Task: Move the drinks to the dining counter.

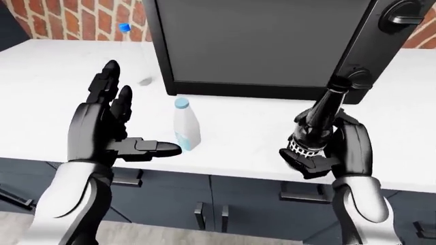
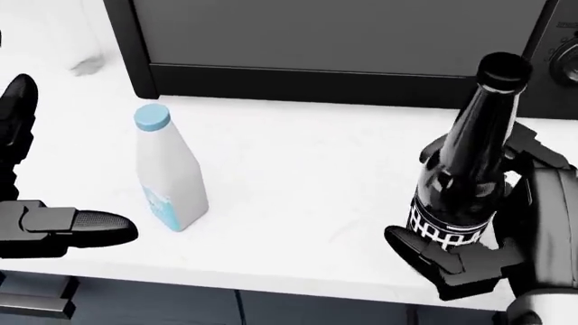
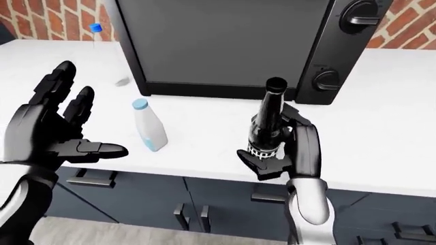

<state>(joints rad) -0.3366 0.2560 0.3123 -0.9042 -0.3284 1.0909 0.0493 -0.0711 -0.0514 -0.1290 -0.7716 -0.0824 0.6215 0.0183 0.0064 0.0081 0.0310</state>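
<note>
On the white worktop [image 2: 298, 183], right hand [image 2: 506, 237] closed around the dark bottle [image 2: 461, 183].
Seen in the head view, the dark bottle stands at about 4 o'clock, tilted a little, with fingers wrapped at its label. The milk bottle [image 2: 167, 172] stands upright at 9 o'clock, near the wide open left hand [image 1: 109, 130] but not touched. My advice: lift the dark bottle straight up and keep it vertical, clear of the microwave [image 3: 225, 41] behind.

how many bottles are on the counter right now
3: dark beer bottle gripped in the right hand; white milk bottle beside the open left hand; clear blue-capped bottle left of the microwave.
</note>
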